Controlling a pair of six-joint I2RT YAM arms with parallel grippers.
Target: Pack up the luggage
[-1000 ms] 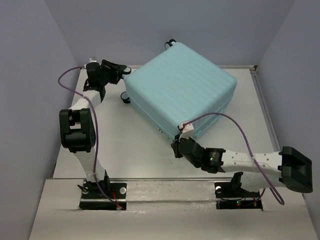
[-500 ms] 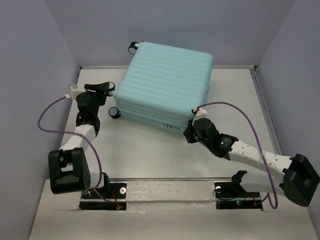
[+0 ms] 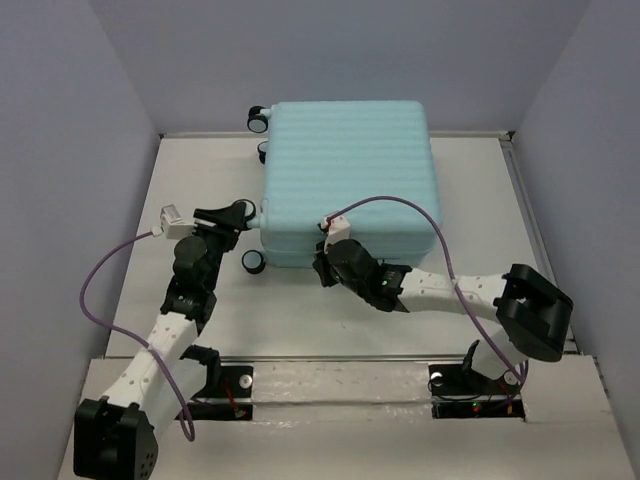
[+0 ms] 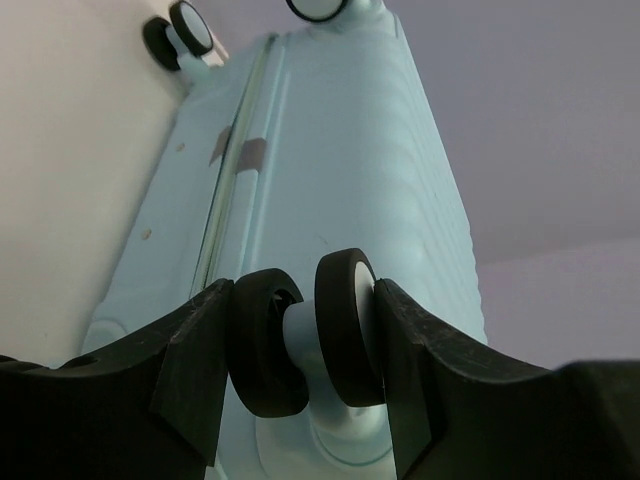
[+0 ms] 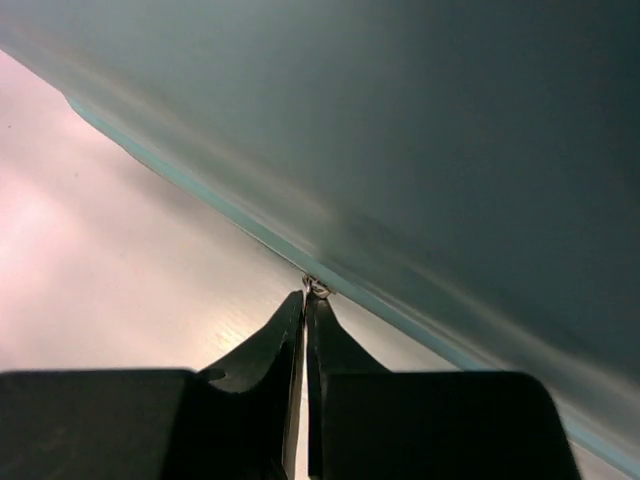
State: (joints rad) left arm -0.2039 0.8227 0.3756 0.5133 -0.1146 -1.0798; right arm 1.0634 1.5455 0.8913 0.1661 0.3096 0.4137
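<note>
The luggage (image 3: 345, 175) is a pale aqua ribbed suitcase. It lies flat and closed at the table's far middle, with its wheels on the left side. My left gripper (image 3: 243, 211) is at its left near corner, shut on a black double spinner wheel (image 4: 312, 340) with one finger on each side. The ribbed shell (image 4: 330, 170) fills that view, and two more wheels (image 4: 178, 35) show far off. My right gripper (image 3: 322, 262) is at the suitcase's near edge, shut on a small metal zipper pull (image 5: 316, 288) at the seam under the shell (image 5: 450, 150).
Another wheel (image 3: 253, 262) sticks out at the near left corner, just below my left gripper. The white table (image 3: 280, 320) has lilac walls on three sides and a raised rail (image 3: 512, 150) along the right. A purple cable loops over the suitcase's near part.
The suitcase has turned counterclockwise and now sits square to the table. My left gripper swung toward me with the wheel. My right gripper moved left along the near edge.
</note>
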